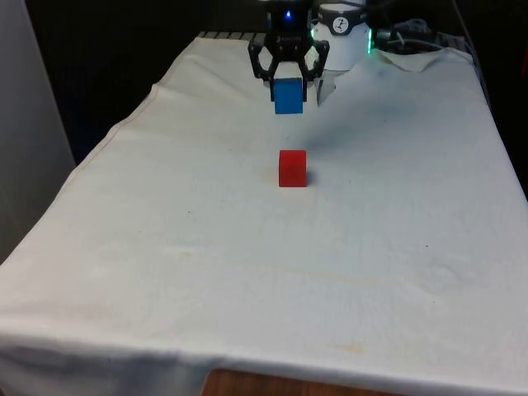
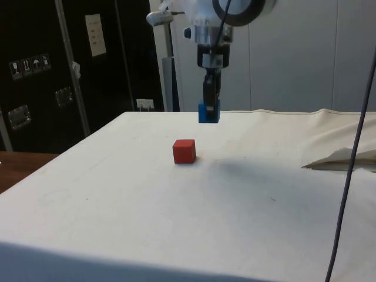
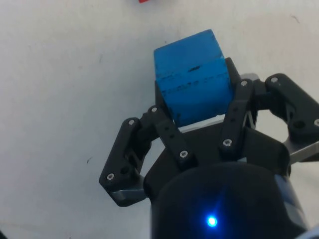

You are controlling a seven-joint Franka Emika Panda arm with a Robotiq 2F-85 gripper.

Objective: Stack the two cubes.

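My black gripper (image 1: 288,89) is shut on a blue cube (image 1: 288,96) and holds it in the air above the white cloth. A red cube (image 1: 292,168) rests on the cloth, nearer the front camera than the gripper. From the side, the blue cube (image 2: 208,111) hangs higher than the red cube (image 2: 184,151) and slightly to its right. At the wrist, the blue cube (image 3: 193,78) sits clamped in the gripper (image 3: 194,97), and a sliver of the red cube (image 3: 144,1) shows at the picture's edge.
White cloth (image 1: 247,272) covers the whole table, with open room around the red cube. Cables and a folded bit of cloth (image 1: 412,54) lie at the far end on the front view's right. A dark cable (image 2: 352,164) hangs at the side view's right.
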